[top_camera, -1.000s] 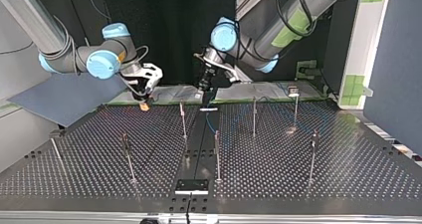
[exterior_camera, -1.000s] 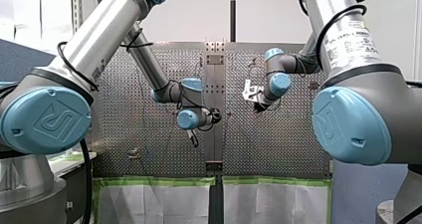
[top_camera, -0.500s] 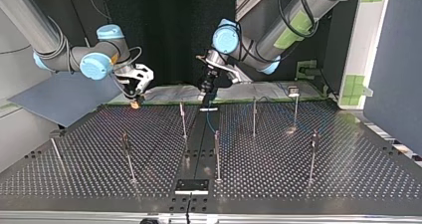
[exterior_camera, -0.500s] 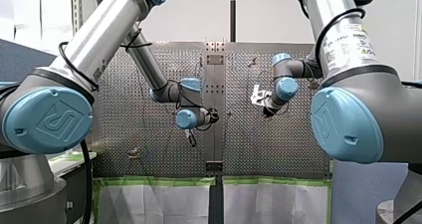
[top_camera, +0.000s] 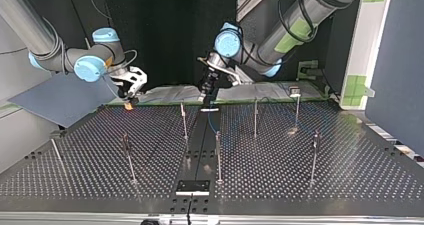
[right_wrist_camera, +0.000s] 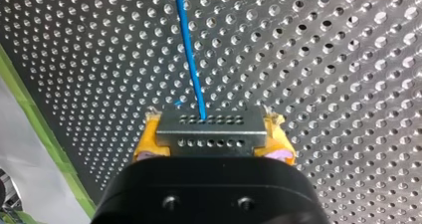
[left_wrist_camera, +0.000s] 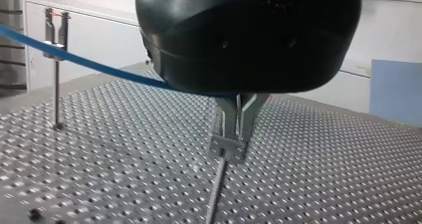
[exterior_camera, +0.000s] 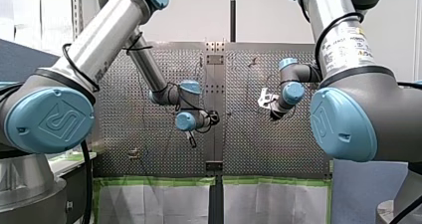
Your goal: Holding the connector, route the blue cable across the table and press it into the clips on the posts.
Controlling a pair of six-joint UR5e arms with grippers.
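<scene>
The perforated metal counter [top_camera: 300, 175] is carrying thin upright posts [top_camera: 255, 117]. Green tape [exterior_camera: 159, 181] is edging its near side in the front view, and a white wall [exterior_camera: 199, 15] is standing beyond it. My right arm's jaws, faced with yellow pads [right_wrist_camera: 149, 140], are clamping a flat metal connector [right_wrist_camera: 211, 132] pierced by two rows of holes, above the counter's far left in the top view. The blue cable [right_wrist_camera: 191, 59] is running from the connector out over the counter. My left arm's jaws, with thin metal fingers [left_wrist_camera: 249, 112], are standing closed to a narrow slit on the blue cable at the counter's far middle.
</scene>
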